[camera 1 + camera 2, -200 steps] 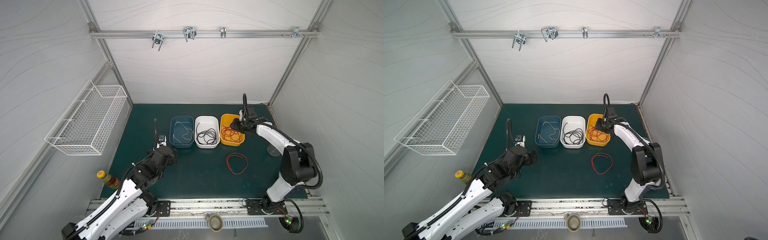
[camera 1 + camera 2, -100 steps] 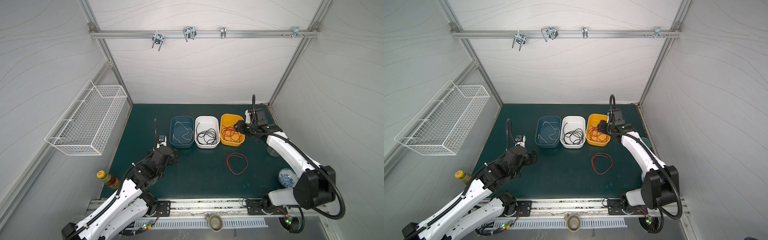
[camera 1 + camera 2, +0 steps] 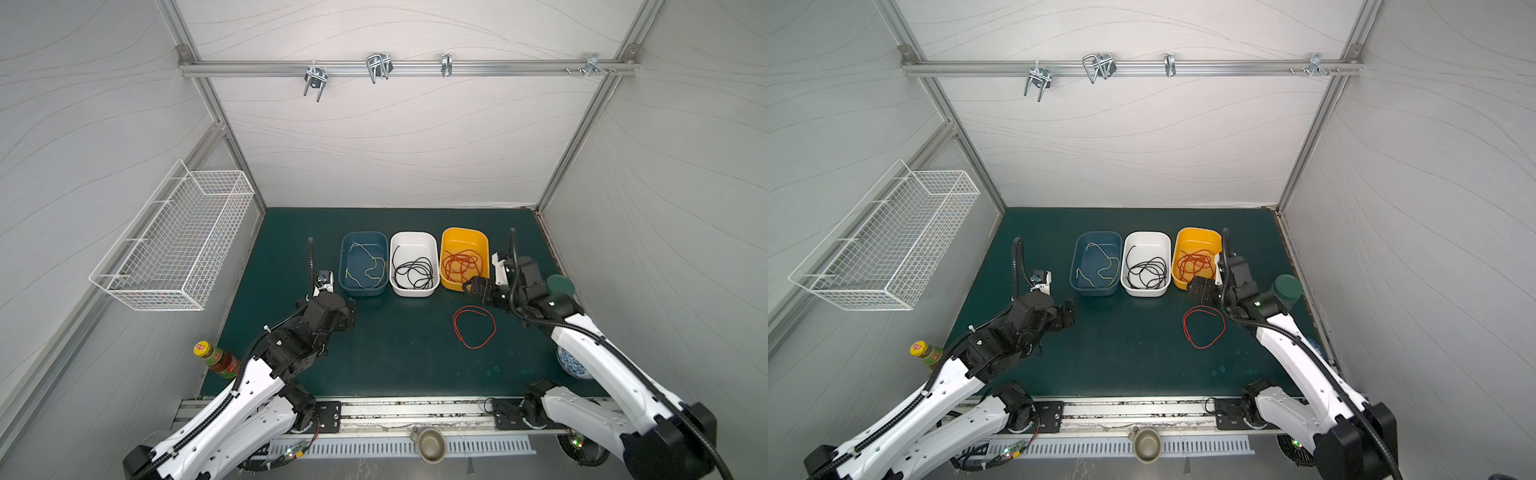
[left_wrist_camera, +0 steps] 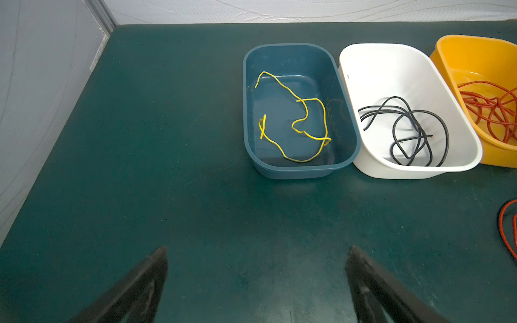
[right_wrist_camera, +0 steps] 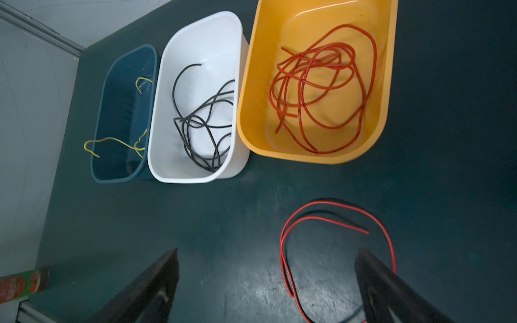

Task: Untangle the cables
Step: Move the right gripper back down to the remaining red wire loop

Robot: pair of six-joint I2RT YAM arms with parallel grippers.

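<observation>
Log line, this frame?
left gripper: open | right gripper: open, empty | loose red cable: on mat | other cables: in bins

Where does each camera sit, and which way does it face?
Top views: high at the front, looking down toward the back wall over the mat; left arm and right arm show.
Left wrist: on that arm, low, facing the blue bin; open left gripper shows.
Right wrist: on its arm, above the yellow bin and red cable; open right gripper shows.
Shared: all show the white bin.
</observation>
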